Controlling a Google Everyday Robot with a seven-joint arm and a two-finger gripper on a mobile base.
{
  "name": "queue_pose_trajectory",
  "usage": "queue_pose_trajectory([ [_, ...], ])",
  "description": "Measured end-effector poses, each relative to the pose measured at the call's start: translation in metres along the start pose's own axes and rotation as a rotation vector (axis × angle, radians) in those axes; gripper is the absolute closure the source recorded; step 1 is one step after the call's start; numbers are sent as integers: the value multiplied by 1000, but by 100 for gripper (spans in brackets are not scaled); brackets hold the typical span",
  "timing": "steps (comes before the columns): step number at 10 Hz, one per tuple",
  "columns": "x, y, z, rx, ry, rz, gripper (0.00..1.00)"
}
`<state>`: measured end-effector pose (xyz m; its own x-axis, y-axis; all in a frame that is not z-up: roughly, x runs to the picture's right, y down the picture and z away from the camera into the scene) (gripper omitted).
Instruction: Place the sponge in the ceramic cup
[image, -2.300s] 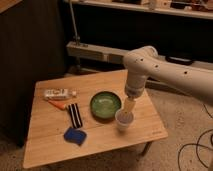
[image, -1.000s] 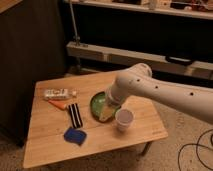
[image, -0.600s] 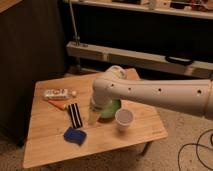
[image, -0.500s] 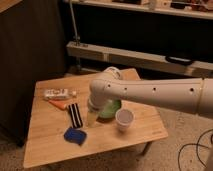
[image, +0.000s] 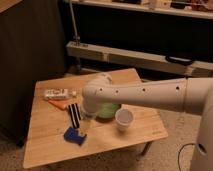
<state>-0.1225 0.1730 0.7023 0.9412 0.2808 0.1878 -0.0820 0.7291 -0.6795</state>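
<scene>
Camera view showed the tool (image: 86, 124) spread wide, hanging just above the sponge (image: 74, 135) near-left on the surface (image: 45, 150), with the ceramic cup (image: 124, 119) standing to its right. The sponge looked light and squashy, best pinched across its narrow sides.

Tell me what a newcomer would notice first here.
The big white arm reaching across the wooden table dominates the view. Its gripper hangs near the table's front left, jaws open, just above the bright-blue sponge. To the right stands the white ceramic cup, with the green bowl beside it, partly hidden by the arm.
</scene>
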Motion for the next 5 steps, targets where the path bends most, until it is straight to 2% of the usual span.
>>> queue_pose_trajectory([
  [5,-10,13,38,-44,23,2,20],
])
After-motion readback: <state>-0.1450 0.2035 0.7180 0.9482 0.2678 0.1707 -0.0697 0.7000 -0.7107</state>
